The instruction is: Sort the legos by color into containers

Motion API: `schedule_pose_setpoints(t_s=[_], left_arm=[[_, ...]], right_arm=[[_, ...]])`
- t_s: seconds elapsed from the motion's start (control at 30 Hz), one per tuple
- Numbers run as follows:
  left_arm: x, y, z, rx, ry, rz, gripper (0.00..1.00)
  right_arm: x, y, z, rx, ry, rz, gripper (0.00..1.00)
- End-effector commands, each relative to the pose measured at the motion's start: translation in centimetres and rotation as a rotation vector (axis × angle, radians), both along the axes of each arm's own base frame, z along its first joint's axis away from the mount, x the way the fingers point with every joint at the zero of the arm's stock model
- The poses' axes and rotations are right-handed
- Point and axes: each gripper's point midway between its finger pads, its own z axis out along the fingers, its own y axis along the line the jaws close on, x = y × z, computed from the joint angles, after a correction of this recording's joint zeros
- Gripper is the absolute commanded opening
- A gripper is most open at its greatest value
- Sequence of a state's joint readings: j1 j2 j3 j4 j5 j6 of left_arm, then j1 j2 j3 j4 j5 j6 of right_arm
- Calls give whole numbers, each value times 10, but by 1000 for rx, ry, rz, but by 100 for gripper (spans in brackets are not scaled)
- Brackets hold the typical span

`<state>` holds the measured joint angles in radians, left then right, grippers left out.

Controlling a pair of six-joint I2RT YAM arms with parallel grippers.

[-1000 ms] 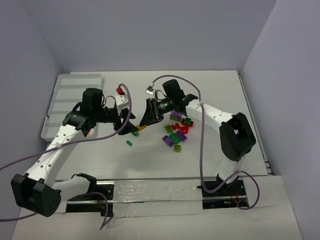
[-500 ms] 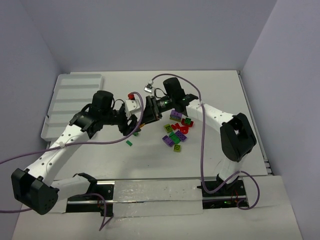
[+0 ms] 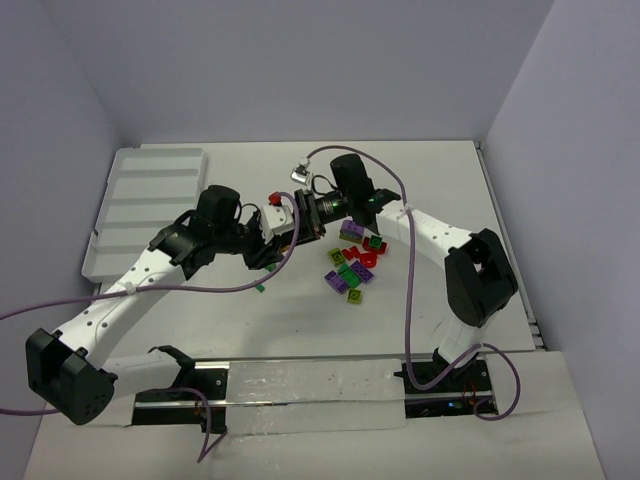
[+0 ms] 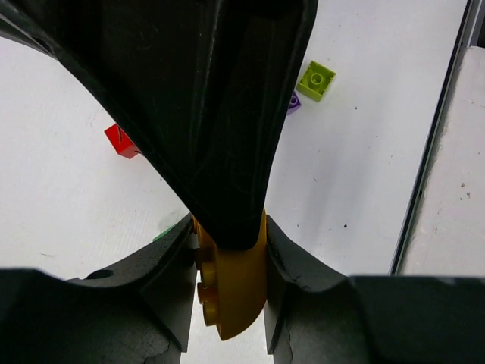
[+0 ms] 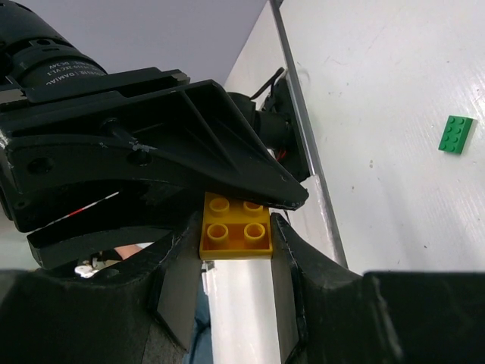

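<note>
Our left arm (image 3: 130,285) stretches from its near-left base toward the middle of the bench. Our right arm (image 3: 430,228) rises from the near right, folds at the elbow and points left. The left pincer (image 3: 274,240) and the right pincer (image 3: 293,221) meet tip to tip, crossed. Each has its fingers (image 5: 176,288) pressed against the sides of one orange lego (image 5: 236,226).

We see an orange brick (image 5: 236,225), a green brick (image 5: 455,134), a red brick (image 4: 123,140), a lime brick (image 4: 317,80) and a plain white tray (image 3: 130,210).
</note>
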<state>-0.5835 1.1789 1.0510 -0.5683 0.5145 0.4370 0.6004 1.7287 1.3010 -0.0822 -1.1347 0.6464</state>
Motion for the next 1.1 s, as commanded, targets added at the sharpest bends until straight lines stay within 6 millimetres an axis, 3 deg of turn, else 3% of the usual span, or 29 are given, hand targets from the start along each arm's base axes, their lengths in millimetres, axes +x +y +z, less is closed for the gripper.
schedule_pose_setpoints(t_s=[0.0, 0.03, 0.1, 0.2, 0.23, 0.3, 0.43, 0.5, 0.6, 0.77, 1.0, 1.07], left_arm=[[9, 6, 3, -3, -34, 70, 0], [8, 7, 1, -2, -25, 77, 0], [7, 8, -1, -7, -15, 87, 0], [0, 13, -4, -16, 6, 99, 0], [-2, 15, -5, -16, 14, 101, 0], [-6, 22, -5, -22, 29, 123, 0], [-4, 45, -10, 21, 54, 230, 0], [5, 75, -17, 68, 62, 334, 0], [15, 114, -26, 128, 70, 452, 0], [32, 165, -27, 225, 75, 572, 0], [60, 223, -35, 350, 76, 590, 0], [66, 238, -36, 372, 69, 594, 0]], right_arm=[[-11, -9, 32, 82, -68, 58, 0], [-10, -9, 31, 82, -67, 57, 1], [-9, -11, 29, 81, -62, 56, 16], [5, -20, 27, 71, -70, 10, 61], [11, -25, 28, 68, -83, -10, 71], [30, -37, 30, 48, -115, -67, 77], [86, -82, 20, -130, -290, -250, 79], [117, -127, 23, -233, -374, -387, 81], [126, -162, 29, -350, -516, -478, 83], [114, -203, 39, -500, -749, -555, 94], [118, -243, 54, -641, -983, -688, 100], [117, -249, 48, -660, -1021, -705, 100]])
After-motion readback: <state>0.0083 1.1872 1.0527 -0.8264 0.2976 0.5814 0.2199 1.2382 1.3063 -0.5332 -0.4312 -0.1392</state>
